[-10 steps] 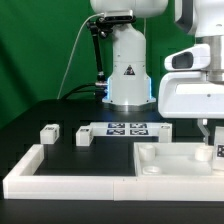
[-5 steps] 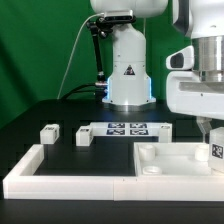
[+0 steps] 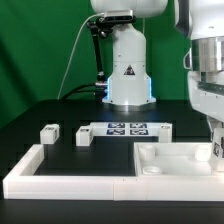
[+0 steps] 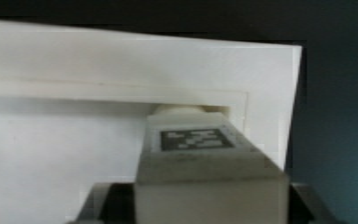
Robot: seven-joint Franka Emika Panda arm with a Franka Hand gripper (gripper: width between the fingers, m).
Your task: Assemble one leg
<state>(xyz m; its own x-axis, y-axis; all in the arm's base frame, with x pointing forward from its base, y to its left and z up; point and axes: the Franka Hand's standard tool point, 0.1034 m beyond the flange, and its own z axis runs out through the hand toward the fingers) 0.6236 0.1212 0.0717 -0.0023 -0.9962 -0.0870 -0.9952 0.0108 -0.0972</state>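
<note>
In the wrist view my gripper (image 4: pixel 202 206) is shut on the leg (image 4: pixel 201 160), a white block with a black-and-white tag on its upper face. The leg's far end points down at a corner of the white square tabletop (image 4: pixel 87 70), by its raised rim. I cannot tell whether it touches. In the exterior view the gripper (image 3: pixel 216 140) hangs at the right edge over the tabletop's (image 3: pixel 175 162) right side, and the held leg is almost cut off there. Three more legs lie loose on the black table, two (image 3: pixel 48 133) at the left and one (image 3: pixel 85 136) at the marker board's right end.
The marker board (image 3: pixel 128 128) lies behind the tabletop, in front of the arm's white base (image 3: pixel 128 70). A long white low border wall (image 3: pixel 60 178) runs along the front and left, next to the tabletop.
The gripper has barely changed place, so the gripper and held leg are still at the exterior view's right edge, partly cut off. The loose legs and tabletop have not moved.
</note>
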